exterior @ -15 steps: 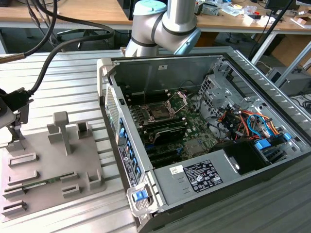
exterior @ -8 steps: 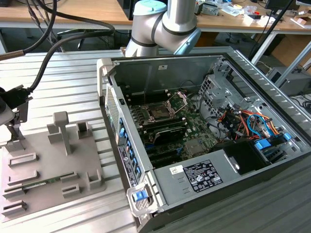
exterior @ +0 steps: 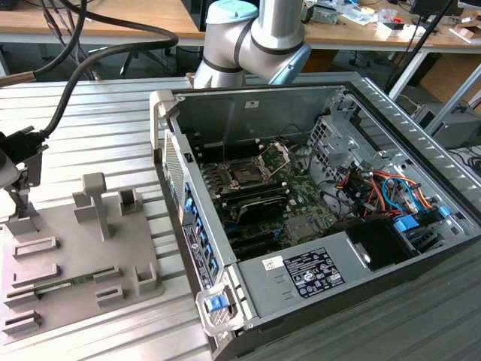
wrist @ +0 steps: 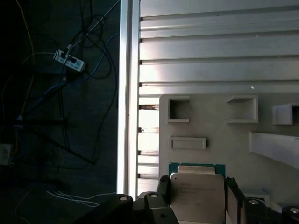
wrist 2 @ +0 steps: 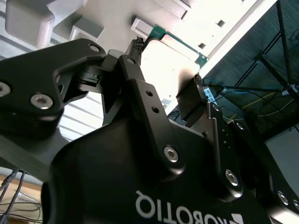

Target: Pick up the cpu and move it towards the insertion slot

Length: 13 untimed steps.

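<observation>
So, the black two-finger gripper [wrist: 197, 181] is clamped on the small flat square cpu [wrist: 196, 199], the one with the silvery metal top and thin green rim. One finger [wrist: 163, 193] presses on each of two opposite edges, and you can see that in both wrist views. The chip is right over a corner of the grey moulded plastic tray [wrist: 210, 130]. I can't tell if it's touching the tray or just off it.

The tray lies on the slatted aluminium desk [exterior: 105, 128] at the exterior view's left. It has raised blocks, a T-shaped post [exterior: 94, 199] and a couple of square pockets [wrist: 178, 110] near the chip. A thick black cable [exterior: 71, 86] drapes across the desk toward the gripper end.

The insertion slot [exterior: 246, 174] is the square dark socket with the shiny metal frame, and it's well apart from the cpu, off to the exterior view's right. It sits on the dark motherboard [exterior: 301, 199] inside the open dark-grey computer case [exterior: 248, 113], with its silver retaining plate [exterior: 276, 156] swung up. The case's upright side wall [exterior: 176, 188] stands between tray and socket.

Also in the case:
- long black memory slots [exterior: 259, 204] just beside the socket
- a metal drive cage [exterior: 331, 139]
- a bundle of orange and blue wires [exterior: 383, 188]
- a grey power supply box [exterior: 316, 271] with a white label
</observation>
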Motion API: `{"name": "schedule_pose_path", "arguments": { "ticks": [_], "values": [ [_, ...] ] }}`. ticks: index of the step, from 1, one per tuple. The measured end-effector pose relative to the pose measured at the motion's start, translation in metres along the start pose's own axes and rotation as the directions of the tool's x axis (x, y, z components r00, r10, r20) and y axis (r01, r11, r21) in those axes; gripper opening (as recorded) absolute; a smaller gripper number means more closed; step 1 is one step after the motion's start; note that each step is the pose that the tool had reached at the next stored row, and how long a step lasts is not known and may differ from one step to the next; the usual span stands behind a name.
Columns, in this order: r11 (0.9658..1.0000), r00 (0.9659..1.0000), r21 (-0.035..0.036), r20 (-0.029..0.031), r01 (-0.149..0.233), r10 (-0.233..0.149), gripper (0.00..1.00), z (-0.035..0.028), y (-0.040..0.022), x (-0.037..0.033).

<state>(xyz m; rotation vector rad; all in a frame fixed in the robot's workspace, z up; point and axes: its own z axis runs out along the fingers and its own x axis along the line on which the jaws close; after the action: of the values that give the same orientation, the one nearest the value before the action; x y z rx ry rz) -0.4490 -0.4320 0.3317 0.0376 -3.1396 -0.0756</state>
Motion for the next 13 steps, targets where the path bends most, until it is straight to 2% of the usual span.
{"name": "schedule_pose_path", "arguments": {
  "ticks": [13],
  "values": [
    [1.0,1.0,0.0,0.0,0.0,0.0,0.55,-0.0071,0.0003,0.0]
  ]
}}
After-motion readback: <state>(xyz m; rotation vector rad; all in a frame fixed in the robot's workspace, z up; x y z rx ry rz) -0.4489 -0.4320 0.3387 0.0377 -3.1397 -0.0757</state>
